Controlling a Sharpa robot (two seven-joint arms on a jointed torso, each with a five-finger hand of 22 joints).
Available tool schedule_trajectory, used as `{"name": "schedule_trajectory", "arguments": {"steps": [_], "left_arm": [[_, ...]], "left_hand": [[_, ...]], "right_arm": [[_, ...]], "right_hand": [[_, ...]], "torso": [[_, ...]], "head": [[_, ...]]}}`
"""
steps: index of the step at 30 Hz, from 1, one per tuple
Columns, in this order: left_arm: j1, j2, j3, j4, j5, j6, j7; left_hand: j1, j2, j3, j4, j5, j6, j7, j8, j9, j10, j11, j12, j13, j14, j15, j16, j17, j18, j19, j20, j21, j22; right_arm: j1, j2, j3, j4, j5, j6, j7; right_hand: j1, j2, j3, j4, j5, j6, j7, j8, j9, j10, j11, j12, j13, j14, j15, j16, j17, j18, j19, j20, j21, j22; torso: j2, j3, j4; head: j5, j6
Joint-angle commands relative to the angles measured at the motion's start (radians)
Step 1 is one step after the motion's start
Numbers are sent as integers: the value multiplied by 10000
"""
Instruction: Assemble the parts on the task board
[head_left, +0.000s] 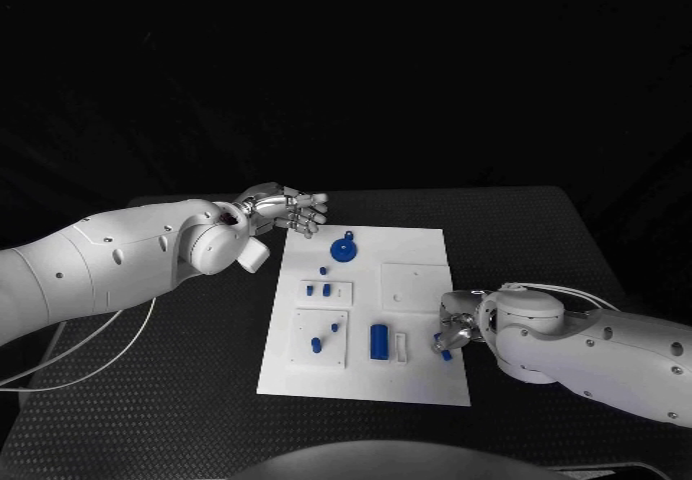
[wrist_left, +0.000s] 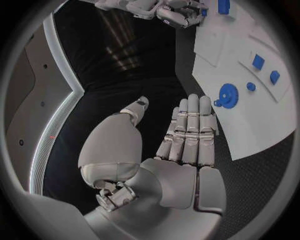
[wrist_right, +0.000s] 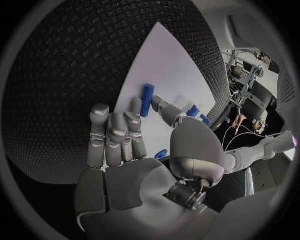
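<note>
The white task board (head_left: 418, 250) lies mid-table. On it are a blue gear (head_left: 343, 247) (wrist_left: 227, 95), two short blue pegs (head_left: 317, 290), a blue cylinder (head_left: 379, 340) (wrist_right: 147, 93) and small blue pieces (head_left: 316, 344) on a raised plate. My left hand (head_left: 284, 210) (wrist_left: 187, 135) hovers off the board's far left corner, fingers straight and apart, holding nothing. My right hand (head_left: 454, 328) (wrist_right: 122, 140) sits at the board's near right edge with fingers pointing down. A small blue piece (head_left: 446, 353) (wrist_right: 161, 154) is between its thumb and fingertips, not pinched.
A white square plate (head_left: 417, 284) and a small white bracket (head_left: 404, 347) sit on the board. Black ribbed table (head_left: 188, 400) surrounds it. A white cable (head_left: 87, 355) trails below my left arm.
</note>
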Motion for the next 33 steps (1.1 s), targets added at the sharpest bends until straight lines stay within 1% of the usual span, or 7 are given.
{"name": "schedule_trajectory", "arguments": {"steps": [1, 4, 7, 8, 12, 18, 33], "left_arm": [[11, -9, 5, 32, -68, 120, 45], [11, -16, 5, 32, -73, 107, 41], [11, -19, 5, 42, -75, 110, 41], [11, -23, 5, 47, -76, 106, 39], [11, -28, 5, 50, -107, 98, 33], [11, -28, 5, 49, -107, 85, 32], [12, -25, 5, 61, -109, 79, 26]], "left_hand": [[104, -1, -10, 45, 42, -4, 54, 7, 1, -3, 52, -5, 6, -56, -26, -18, 16, 301, -73, -3, 37, 235], [108, -1, -11, 48, 42, -5, 54, 7, 1, -3, 53, -5, 6, -56, -27, -18, 16, 301, -73, -4, 37, 235], [112, -1, -12, 50, 42, -6, 54, 7, 1, -3, 52, -5, 6, -55, -27, -17, 16, 302, -73, -4, 38, 235], [116, -1, -12, 52, 42, -7, 54, 7, 1, -2, 52, -5, 6, -55, -27, -17, 17, 302, -74, -4, 38, 235], [130, 2, -14, 57, 43, -8, 54, 8, 1, -1, 52, -4, 6, -52, -29, -15, 18, 304, -73, -6, 41, 236], [143, 2, -18, 62, 42, -9, 54, 9, 1, 0, 52, -4, 6, -50, -30, -14, 19, 305, -72, -6, 43, 236], [185, -4, -31, 73, 43, -11, 54, 13, 2, 3, 50, -2, 7, -45, -33, -10, 23, 307, -72, -8, 50, 237]], "right_arm": [[-253, -4, -184, 16, 42, 749, -78], [-254, -25, -184, 14, 268, 659, -77], [-254, -92, -184, 34, 578, 505, -68], [-254, -124, -184, 52, 756, 477, -64], [-253, -248, -183, 136, 1546, 235, -32], [-190, -386, -181, 213, 2492, -539, 19], [433, -411, -178, 373, 5329, -2087, 98]], "right_hand": [[186, 138, 291, -30, 285, -465, 400, -2642, -337, 7, 98, -68, 20, -11, 106, -58, -24, 396, -10, 52, -6, -4], [310, 415, 517, -184, 1120, -488, 447, -2717, -451, 10, 130, -59, 36, -7, 147, -59, -26, 396, -37, 83, 15, 21], [499, 1136, 853, -515, 1903, -367, 428, -2702, -526, 26, 125, -54, 43, -10, 149, -51, -21, 396, -74, 107, 38, 51], [450, 1268, 963, -622, 2158, -325, 429, -2702, -562, 39, 121, -52, 44, -11, 150, -48, -20, 396, -85, 133, 49, 61], [367, 1570, 1297, -829, 2506, -185, 400, -2677, -642, 72, 99, -54, 42, -4, 136, -41, -19, 396, -74, 167, 72, 70], [200, 1729, 1554, -1074, 2961, 80, 326, -2578, -697, 130, 33, -56, 40, 15, 87, -27, -19, 396, -15, 174, 109, 67], [51, 1736, 1610, -1159, 3118, 228, 276, -2520, -727, 206, -15, -67, 24, 27, 38, -20, -23, 396, 48, 156, 124, 46]], "torso": [[-3, 6, -4], [-1, 7, -7], [-5, 7, -10], [-6, 8, -11], [-1, 9, -12], [-12, 3, -17], [1, 1, -1]], "head": [[21, -30], [32, -30], [44, -33], [45, -47], [51, -57], [60, -32], [57, 9]]}}
